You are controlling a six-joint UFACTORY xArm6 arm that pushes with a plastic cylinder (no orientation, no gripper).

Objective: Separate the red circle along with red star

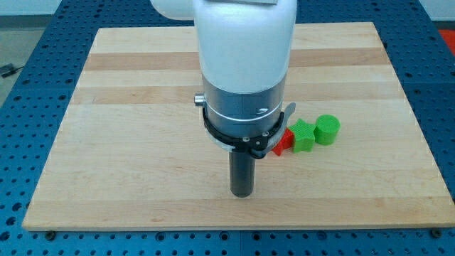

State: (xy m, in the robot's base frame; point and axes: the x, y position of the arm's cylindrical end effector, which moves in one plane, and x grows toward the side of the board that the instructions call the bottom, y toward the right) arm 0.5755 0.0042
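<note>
My tip [243, 193] rests on the wooden board [128, 142], below the middle of the view. One red block [285, 142] shows just up and to the right of the tip, partly hidden behind the arm's body; its shape cannot be made out. It touches a green star [303, 135] on its right. No second red block shows; the arm's wide white and grey body [245, 78] hides the board's centre.
A green circle [328, 129] sits right beside the green star, toward the view's right. The board lies on a blue perforated table [21, 142], with its bottom edge just below the tip.
</note>
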